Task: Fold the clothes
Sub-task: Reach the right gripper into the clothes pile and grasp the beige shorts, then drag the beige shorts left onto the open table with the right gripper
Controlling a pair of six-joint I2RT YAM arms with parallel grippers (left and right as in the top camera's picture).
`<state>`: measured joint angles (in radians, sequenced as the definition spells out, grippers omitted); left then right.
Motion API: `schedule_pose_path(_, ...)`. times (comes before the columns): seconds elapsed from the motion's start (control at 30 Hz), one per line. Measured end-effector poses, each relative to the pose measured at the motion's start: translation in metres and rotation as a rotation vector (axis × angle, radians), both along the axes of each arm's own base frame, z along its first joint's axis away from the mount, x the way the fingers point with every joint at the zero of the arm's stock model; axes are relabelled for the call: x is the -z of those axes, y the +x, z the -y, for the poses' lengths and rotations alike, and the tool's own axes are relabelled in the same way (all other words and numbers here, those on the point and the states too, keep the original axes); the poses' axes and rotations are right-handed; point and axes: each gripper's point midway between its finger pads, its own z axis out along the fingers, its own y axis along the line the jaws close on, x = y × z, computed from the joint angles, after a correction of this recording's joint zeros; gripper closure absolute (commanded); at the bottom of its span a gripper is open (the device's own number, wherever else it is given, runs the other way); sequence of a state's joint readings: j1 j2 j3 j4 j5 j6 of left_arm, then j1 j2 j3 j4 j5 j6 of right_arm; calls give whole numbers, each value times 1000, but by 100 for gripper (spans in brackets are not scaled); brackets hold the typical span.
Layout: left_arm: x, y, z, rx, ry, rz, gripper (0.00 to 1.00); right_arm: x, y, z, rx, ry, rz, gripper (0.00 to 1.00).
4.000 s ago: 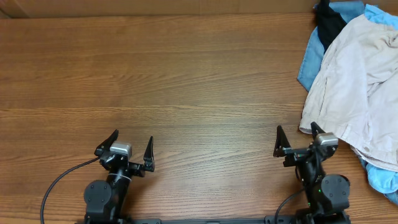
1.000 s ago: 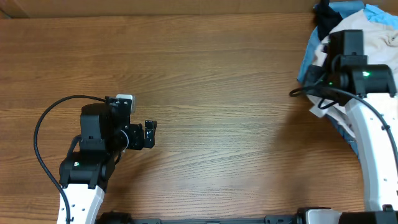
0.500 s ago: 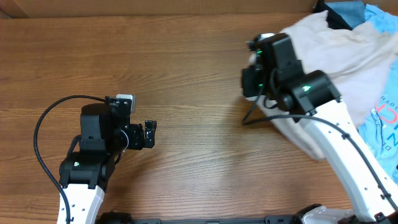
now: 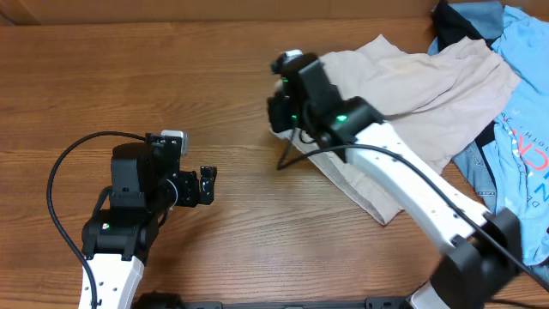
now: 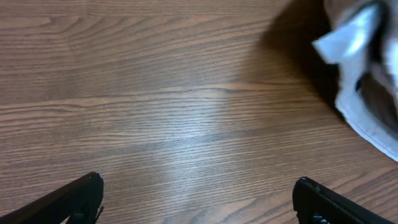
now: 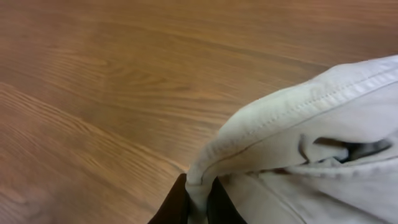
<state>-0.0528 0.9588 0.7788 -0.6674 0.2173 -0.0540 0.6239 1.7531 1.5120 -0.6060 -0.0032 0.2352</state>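
Note:
The clothes, a pair of light beige shorts point(image 4: 429, 94), lie stretched from the pile at the right toward the table's middle. My right gripper point(image 4: 279, 107) is at their left end, shut on a stitched hem of the shorts point(image 6: 298, 112). In the right wrist view its dark fingers point(image 6: 177, 205) pinch that fold high above the wood. My left gripper point(image 4: 204, 184) hovers over bare wood left of centre, well apart from the cloth, with its jaws wide open and nothing between them. In the left wrist view, an edge of the shorts point(image 5: 364, 99) shows at the upper right.
A light blue printed T-shirt point(image 4: 525, 146), a blue garment point(image 4: 477, 160) and a dark one point(image 4: 453, 19) are heaped at the right edge. The right arm point(image 4: 412, 193) crosses the table from the bottom right. The left arm's cable point(image 4: 60, 184) loops at the left.
My right gripper has swept left from the pile, dragging the shorts out toward the table's middle. The left arm has stayed where it was, still open.

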Motion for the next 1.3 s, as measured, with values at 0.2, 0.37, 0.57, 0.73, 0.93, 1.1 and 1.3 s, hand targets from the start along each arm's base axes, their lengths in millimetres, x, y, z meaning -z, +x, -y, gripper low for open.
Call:
schedule_pose_path(0.2, 0, 0, 0, 0, 0, -2, 0, 7, 23, -49, -62, 100, 100, 82)
schedule_pose_path(0.37, 0, -1, 1, 2, -3, -3, 0, -16, 30, -75, -106, 198, 197, 0)
schedule_pose_path(0.57, 0, 0, 1, 5, -6, 1, 0, 7, 36, -37, -25, 89, 113, 0)
schedule_pose_path(0.73, -10, 15, 10, 34, -46, 61, 0, 11, 52, 66, 194, -52, 31, 0)
schedule_pose_path(0.93, 4, 55, 15, 25, -79, 80, 0, -51, 30, 188, 438, -94, 39, 0)
schedule_pose_path(1.1, 43, 101, 16, 2, -87, 71, 0, -84, -11, 244, 550, -106, 29, 0)
schedule_pose_path(1.3, 107, 139, 9, -43, -69, -57, 0, -80, -39, 261, 579, -139, -42, 0)
